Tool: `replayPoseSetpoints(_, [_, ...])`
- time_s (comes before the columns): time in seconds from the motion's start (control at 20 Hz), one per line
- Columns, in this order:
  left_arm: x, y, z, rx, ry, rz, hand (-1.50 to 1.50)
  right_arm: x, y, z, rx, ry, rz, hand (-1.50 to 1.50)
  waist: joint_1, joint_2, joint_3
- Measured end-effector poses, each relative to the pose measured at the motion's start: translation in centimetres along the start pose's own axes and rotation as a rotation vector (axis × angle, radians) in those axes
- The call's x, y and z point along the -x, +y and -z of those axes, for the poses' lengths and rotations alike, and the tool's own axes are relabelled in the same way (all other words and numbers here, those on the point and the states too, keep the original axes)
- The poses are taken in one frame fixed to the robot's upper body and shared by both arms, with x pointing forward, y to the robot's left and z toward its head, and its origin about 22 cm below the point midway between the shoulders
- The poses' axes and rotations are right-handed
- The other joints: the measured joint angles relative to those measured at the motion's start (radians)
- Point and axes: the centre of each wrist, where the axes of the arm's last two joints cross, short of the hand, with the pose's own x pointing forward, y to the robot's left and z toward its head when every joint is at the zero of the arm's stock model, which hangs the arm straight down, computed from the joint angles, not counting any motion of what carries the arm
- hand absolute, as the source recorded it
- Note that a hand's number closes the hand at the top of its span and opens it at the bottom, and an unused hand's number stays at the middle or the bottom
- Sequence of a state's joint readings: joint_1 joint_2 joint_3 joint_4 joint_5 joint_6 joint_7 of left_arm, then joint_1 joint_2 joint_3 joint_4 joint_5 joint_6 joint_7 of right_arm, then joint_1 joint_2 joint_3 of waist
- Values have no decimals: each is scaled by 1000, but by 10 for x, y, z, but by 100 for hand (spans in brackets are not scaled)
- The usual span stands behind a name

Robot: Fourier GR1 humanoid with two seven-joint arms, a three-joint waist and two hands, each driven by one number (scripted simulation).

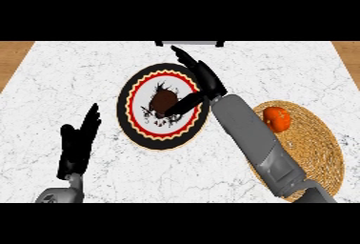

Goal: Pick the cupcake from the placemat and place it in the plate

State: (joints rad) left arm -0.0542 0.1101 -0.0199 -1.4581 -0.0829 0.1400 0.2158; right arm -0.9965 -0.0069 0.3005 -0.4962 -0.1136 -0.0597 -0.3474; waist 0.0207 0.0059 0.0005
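Right hand (200,78) is hovering over plate (135,81), fingers released beside cupcake (164,100) at plate centre; advise withdrawing straight up. Left hand (79,138) resting, fingers straight.

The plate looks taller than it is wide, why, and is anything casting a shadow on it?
Head view: the steep downward angle stretches the round plate; lighting is even, without glare. The right hand reaches over it, thumb beside the dark cupcake; no distinct shadow can be made out there.

White veined marble bench (281,66), smooth; woven straw placemat (320,143), rough; glazed patterned plate (141,88); wood flooring (14,52) beyond.
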Motion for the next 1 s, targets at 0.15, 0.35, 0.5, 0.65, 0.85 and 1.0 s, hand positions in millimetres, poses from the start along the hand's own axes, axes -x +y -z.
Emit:
replayPoseSetpoints(0.15, [-5,0,-3,2,4,-1,0,4,2,-2,-12,-22,16,-150,1,-1,0])
replayPoseSetpoints(0.35, [-1,-3,2,7,3,4,0,17,-2,-6,-16,-41,13,-150,2,1,0])
replayPoseSetpoints(0.5, [0,-2,1,15,11,4,0,21,1,-8,-3,-33,-3,-150,6,0,0])
replayPoseSetpoints(0.65, [2,0,2,10,15,1,0,15,3,-4,11,-7,-35,-150,4,-1,0])
replayPoseSetpoints(0.85, [1,-3,0,15,2,0,0,29,5,-13,41,18,-69,-150,13,2,0])
replayPoseSetpoints(1.0, [1,2,0,15,6,-2,0,36,3,-17,51,22,-88,-150,10,1,0])
